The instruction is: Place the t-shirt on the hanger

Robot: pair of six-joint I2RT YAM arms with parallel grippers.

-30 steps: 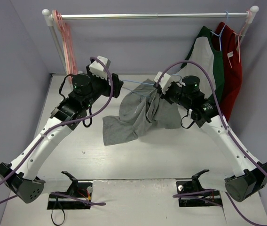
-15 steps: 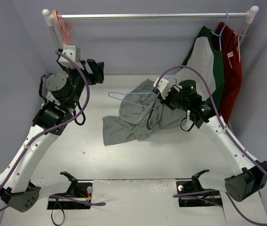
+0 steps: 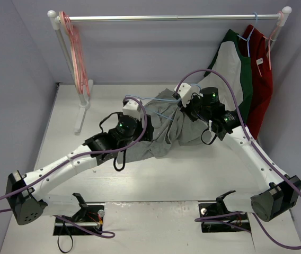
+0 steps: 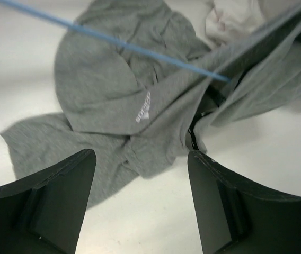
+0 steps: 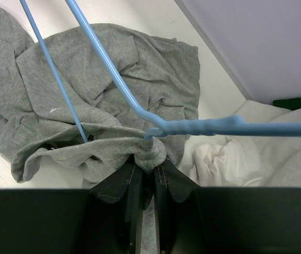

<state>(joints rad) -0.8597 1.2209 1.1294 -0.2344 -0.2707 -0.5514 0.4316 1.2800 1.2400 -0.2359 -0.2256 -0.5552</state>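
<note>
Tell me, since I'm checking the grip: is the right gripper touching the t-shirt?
Touching. Right wrist view: the right gripper pinches a bunched fold of the t-shirt.

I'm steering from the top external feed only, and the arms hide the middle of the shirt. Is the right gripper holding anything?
Observer: Yes. The right wrist view shows the right gripper shut on a bunched fold of the grey t-shirt, just under the twisted neck of the blue hanger.
Operator: Is any of the hanger inside the shirt?
Observer: One wire arm runs down and disappears under a fold of cloth. How far it goes is hidden.
Operator: And the left gripper?
Observer: The left wrist view shows the left gripper open over the t-shirt, holding nothing.
</note>
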